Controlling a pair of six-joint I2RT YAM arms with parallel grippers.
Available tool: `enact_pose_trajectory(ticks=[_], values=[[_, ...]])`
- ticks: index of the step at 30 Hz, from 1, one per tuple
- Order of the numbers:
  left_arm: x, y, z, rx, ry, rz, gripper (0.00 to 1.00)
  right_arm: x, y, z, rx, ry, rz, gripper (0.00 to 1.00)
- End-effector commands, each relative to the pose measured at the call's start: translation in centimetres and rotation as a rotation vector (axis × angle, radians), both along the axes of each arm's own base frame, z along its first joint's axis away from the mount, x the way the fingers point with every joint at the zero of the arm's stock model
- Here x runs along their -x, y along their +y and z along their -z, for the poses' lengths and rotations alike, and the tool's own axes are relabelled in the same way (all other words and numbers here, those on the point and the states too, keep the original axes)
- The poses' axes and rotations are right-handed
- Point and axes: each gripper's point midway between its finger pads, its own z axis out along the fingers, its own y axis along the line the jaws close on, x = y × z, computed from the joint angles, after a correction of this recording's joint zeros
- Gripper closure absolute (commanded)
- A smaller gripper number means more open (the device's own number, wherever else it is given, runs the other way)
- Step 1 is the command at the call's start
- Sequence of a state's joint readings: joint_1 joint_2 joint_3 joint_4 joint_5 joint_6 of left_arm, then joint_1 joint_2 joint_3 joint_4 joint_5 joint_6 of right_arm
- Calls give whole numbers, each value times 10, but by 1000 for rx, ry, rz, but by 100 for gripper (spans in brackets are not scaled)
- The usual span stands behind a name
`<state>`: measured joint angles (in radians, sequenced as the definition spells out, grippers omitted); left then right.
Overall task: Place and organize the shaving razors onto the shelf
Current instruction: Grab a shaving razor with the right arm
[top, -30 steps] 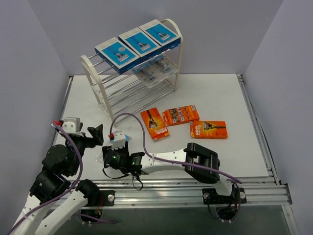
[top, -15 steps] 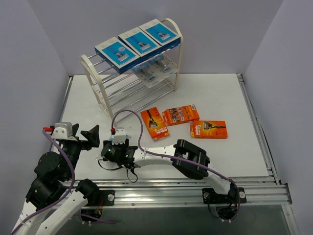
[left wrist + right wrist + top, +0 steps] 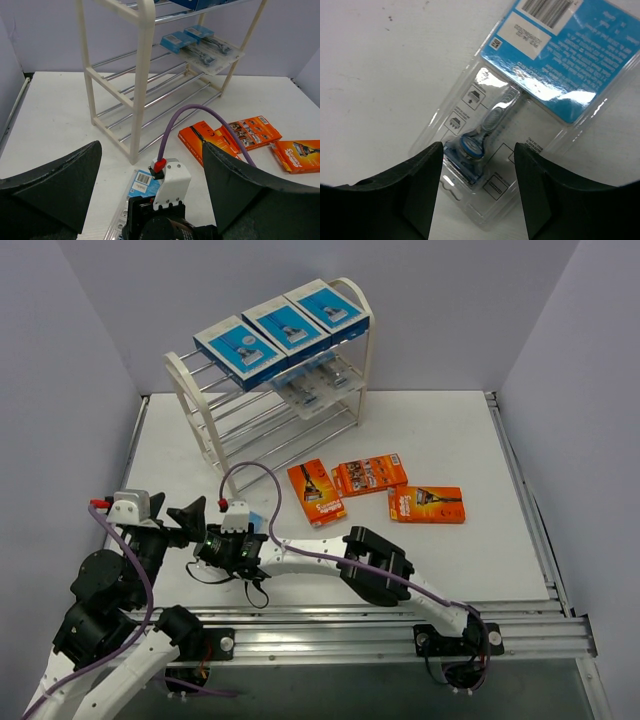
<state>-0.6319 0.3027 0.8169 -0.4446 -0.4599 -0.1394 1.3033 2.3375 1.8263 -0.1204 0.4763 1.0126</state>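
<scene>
A white counter (image 3: 450, 440) boxed in by plain pale lilac-grey walls, with two robot arms mounted on a metal rail (image 3: 350, 625) along its near edge.

The shelf (image 3: 190, 400), a white rack with chrome rods, stands askew toward the far left corner. Three blue boxes (image 3: 285, 325) lie in a row on its top tier, and two clear blister packs (image 3: 315, 385) lie on the tier below. The lower tiers are bare. Three orange packs (image 3: 369, 473) lie loose mid-counter, close together.

The third blister pack (image 3: 520, 100) lies flat, barcode side up, near the left end of the near edge, in front of the shelf. The right tool (image 3: 477, 165) is directly over its razor-head end, fingers partly apart, one to each side of the razor. It does not appear to have hold of the pack. The left tool (image 3: 150, 150) hovers just beside, spread wide and empty, facing the shelf. A purple cable (image 3: 200, 112) arcs up from the right wrist.

The step in hand looks like picking up this last blister pack. Next would be closing on the thin, slippery plastic, lifting it clear, and setting it beside its two mates on the second tier. The orange packs would follow.
</scene>
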Motion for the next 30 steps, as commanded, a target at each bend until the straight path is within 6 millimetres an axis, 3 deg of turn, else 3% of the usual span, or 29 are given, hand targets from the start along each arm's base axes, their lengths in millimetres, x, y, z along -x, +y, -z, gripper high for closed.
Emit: enact_pose_trajectory(ticks=[1, 9, 13, 21, 27, 30], values=[[1, -3, -14, 38, -41, 14, 9, -11, -18, 8, 64, 8, 88, 46], [2, -3, -15, 44, -44, 19, 9, -22, -43, 36, 156, 65, 168, 51], [2, -4, -15, 43, -46, 25, 9, -20, -45, 45, 187, 88, 133, 56], [2, -5, -14, 40, -42, 30, 9, -16, -67, 58, 271, 104, 115, 57], [1, -6, -12, 35, -34, 30, 9, -7, -92, 73, 415, 110, 55, 60], [0, -7, -12, 32, -32, 31, 9, 0, -103, 71, 459, 99, 13, 63]])
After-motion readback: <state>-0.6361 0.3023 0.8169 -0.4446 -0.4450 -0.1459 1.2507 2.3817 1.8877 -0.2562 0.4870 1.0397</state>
